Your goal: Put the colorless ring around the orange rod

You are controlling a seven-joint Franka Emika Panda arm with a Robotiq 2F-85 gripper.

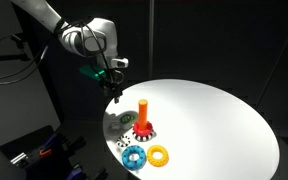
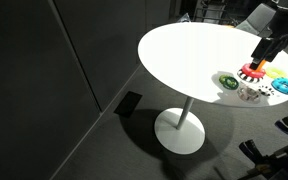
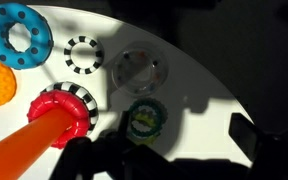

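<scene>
The colorless ring (image 3: 140, 70) is a clear ring lying flat on the white table, faint in an exterior view (image 2: 247, 92). The orange rod (image 1: 143, 110) stands upright with a red ring around its foot and leans into the lower left of the wrist view (image 3: 24, 150). My gripper (image 3: 169, 150) is open and empty, hanging above the table near the edge (image 1: 115, 92). In the wrist view the colorless ring lies beyond the fingertips, and the green ring (image 3: 145, 119) sits between it and the jaws.
A blue ring with black dots, a yellow ring (image 1: 158, 154) and a small black-and-white striped ring (image 3: 83, 55) lie near the rod. The round white table (image 1: 214, 120) ends close by, with dark floor beyond it.
</scene>
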